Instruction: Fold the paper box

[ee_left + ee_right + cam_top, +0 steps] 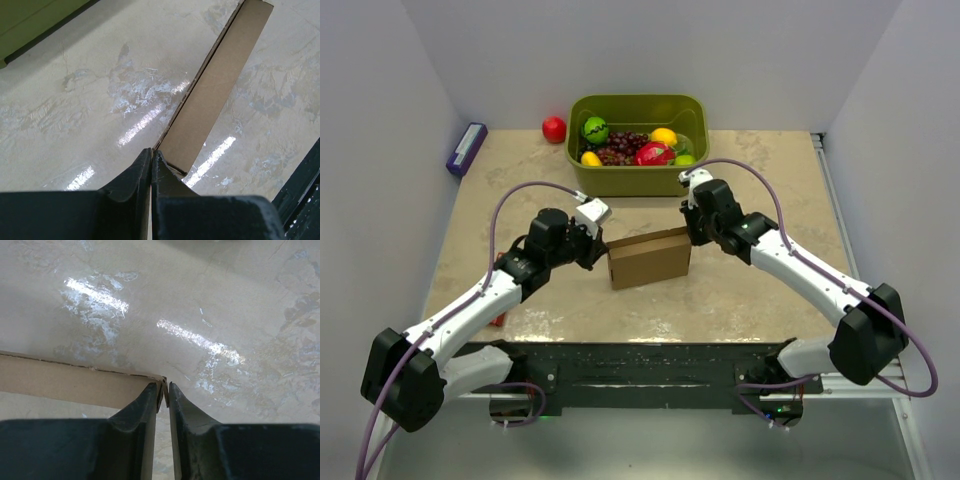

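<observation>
Roughly at the middle of the beige marble-patterned table [760, 290], the plain brown, thin cardboard paper box [649, 258] stands as a partly flattened sleeve, its long side running left to right, held between the two arms.

The left gripper [598, 250] is at the box's left end. In the left wrist view its black jaws are pressed together [151, 152] on a thin cardboard edge at the near end of the box [210, 95], which stretches away from the fingers across the glossy tabletop.

The right gripper [690, 235] is at the box's far right corner. In the right wrist view its jaws [164, 390] stand close together with only a slim gap, and the corner edge of the cardboard [75, 382] sits pinched in that gap.

Farther back, an olive-green rectangular plastic tub [638, 180] holds assorted fruit. Just left of it lies a small red round fruit [554, 129], and a slim purple rectangular pack [466, 148] rests at the far left edge.
</observation>
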`<state>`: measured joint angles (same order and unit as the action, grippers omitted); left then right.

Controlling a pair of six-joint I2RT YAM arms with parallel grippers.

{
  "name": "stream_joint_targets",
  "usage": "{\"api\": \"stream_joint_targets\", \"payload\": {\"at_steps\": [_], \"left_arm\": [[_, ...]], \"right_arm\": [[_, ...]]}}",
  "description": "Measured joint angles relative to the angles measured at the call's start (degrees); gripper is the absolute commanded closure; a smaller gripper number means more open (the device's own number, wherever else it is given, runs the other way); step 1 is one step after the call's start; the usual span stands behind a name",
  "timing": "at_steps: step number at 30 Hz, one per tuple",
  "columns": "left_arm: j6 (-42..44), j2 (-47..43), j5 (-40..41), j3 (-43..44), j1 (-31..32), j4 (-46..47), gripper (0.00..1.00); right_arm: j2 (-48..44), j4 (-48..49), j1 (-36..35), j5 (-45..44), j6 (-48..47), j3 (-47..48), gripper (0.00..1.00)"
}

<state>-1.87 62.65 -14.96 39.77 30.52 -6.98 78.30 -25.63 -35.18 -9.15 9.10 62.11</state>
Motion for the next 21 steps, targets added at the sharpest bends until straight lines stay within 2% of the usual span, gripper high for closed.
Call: {"api": "stream_joint_targets", "payload": {"at_steps": [8,21], "left_arm": [[0.0,0.0,0.9,0.0,0.4,0.0,1.0],[0.0,0.0,2.5,0.0,1.1,-0.4,1.0]], "right_arm": [[0.1,-0.5,0.0,0.8,0.8,0.1,1.0],[-0.6,-0.9,0.3,1.2,6.6,-0.2,1.0]]}}
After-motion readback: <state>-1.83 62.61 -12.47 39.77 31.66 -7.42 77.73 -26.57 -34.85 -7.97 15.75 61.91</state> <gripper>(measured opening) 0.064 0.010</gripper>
